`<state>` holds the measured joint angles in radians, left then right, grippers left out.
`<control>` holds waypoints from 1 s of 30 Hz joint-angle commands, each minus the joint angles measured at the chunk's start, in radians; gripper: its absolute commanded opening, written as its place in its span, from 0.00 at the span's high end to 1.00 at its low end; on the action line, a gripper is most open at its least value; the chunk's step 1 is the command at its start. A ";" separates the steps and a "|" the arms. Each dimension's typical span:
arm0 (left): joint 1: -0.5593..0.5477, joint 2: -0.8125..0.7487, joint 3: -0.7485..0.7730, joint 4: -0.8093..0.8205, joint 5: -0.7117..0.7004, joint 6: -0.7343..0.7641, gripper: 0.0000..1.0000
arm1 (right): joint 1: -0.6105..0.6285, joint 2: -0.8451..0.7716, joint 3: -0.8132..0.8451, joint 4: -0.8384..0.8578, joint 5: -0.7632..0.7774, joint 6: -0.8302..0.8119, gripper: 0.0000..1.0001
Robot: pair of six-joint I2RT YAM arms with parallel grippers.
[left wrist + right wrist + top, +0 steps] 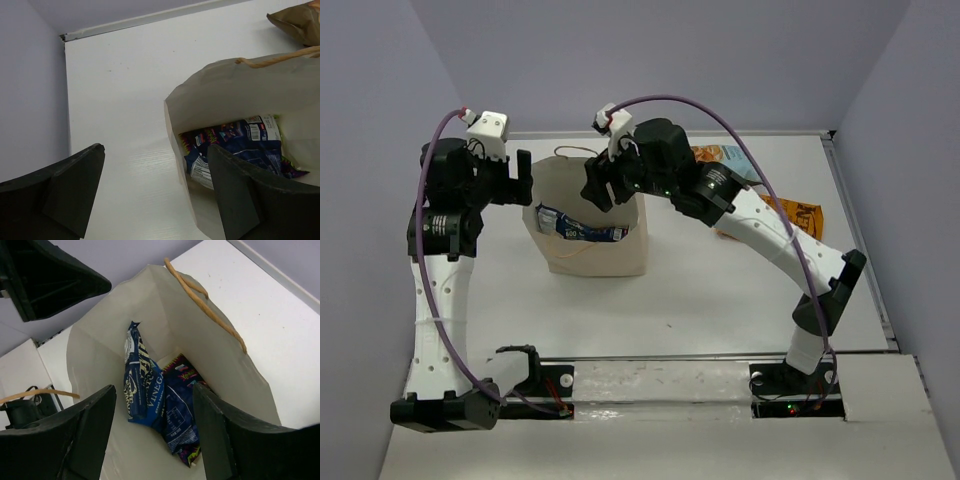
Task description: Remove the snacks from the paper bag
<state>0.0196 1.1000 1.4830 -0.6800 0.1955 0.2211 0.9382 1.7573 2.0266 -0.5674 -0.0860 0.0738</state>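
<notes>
Tabletop scene with two white robot arms meeting at a tan paper bag, which stands upright and open on the left part of the white table. Two snacks lie inside at the bottom. One is a blue chip bag with white lettering. It rests partly on a dark purple-blue chip bag.

Two more snacks lie on the table to the right of the paper bag, behind the right arm. One is a light blue and brown chip bag and the other an orange chip bag.

The left gripper is at the bag's left rim with its jaws wide apart, holding nothing. The paper wall shows between its fingers. The right gripper hangs over the bag's mouth, pointing mostly sideways to the left. Its jaws are also spread and hold nothing. A twisted cord handle runs along the far rim.
</notes>
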 commanded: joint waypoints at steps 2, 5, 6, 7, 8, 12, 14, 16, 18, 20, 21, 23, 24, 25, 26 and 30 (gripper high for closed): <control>-0.001 -0.022 -0.061 0.066 0.055 -0.065 0.05 | 0.045 0.135 0.081 0.012 0.023 -0.025 0.33; -0.001 -0.022 -0.144 0.109 -0.002 -0.078 0.18 | 0.069 0.214 0.112 0.012 0.019 -0.035 0.31; -0.001 -0.025 -0.170 0.126 -0.013 -0.088 0.23 | 0.083 0.232 0.125 0.012 0.014 -0.034 0.31; -0.001 -0.025 -0.211 0.169 -0.018 -0.089 0.31 | 0.083 0.264 0.139 0.012 0.008 -0.028 0.30; -0.001 -0.025 -0.225 0.190 -0.031 -0.094 0.31 | 0.094 0.280 0.165 0.020 0.009 -0.026 0.27; -0.001 -0.017 -0.257 0.244 -0.044 -0.106 0.53 | 0.106 0.346 0.205 0.040 0.037 -0.026 0.19; -0.001 -0.026 -0.270 0.260 -0.021 -0.124 0.76 | 0.106 0.379 0.207 0.050 0.048 -0.026 0.16; -0.001 -0.040 -0.277 0.266 -0.011 -0.169 0.99 | 0.106 0.401 0.204 0.055 0.080 -0.037 0.17; 0.000 -0.055 -0.279 0.264 0.005 -0.199 1.00 | 0.106 0.435 0.202 0.060 0.132 -0.045 0.35; -0.001 -0.069 -0.286 0.263 0.007 -0.224 1.00 | 0.106 0.453 0.219 0.058 0.186 -0.060 0.64; -0.001 -0.074 -0.288 0.261 0.002 -0.250 1.00 | 0.106 0.452 0.228 0.058 0.192 -0.060 0.75; -0.001 -0.084 -0.293 0.257 -0.013 -0.272 1.00 | 0.106 0.441 0.267 0.058 0.210 -0.092 0.98; -0.001 -0.088 -0.296 0.255 -0.018 -0.276 1.00 | 0.106 0.420 0.283 0.058 0.216 -0.098 0.99; -0.001 -0.091 -0.297 0.258 -0.022 -0.281 1.00 | 0.106 0.406 0.311 0.058 0.215 -0.115 0.99; -0.001 -0.092 -0.299 0.260 -0.040 -0.285 1.00 | 0.106 0.390 0.328 0.063 0.206 -0.123 0.99; -0.001 -0.089 -0.308 0.273 -0.071 -0.322 1.00 | 0.106 0.269 0.362 0.131 0.128 -0.143 0.99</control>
<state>0.0189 1.0439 1.1816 -0.4942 0.1585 -0.0448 1.0435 2.1910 2.3089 -0.5587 0.0784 -0.0242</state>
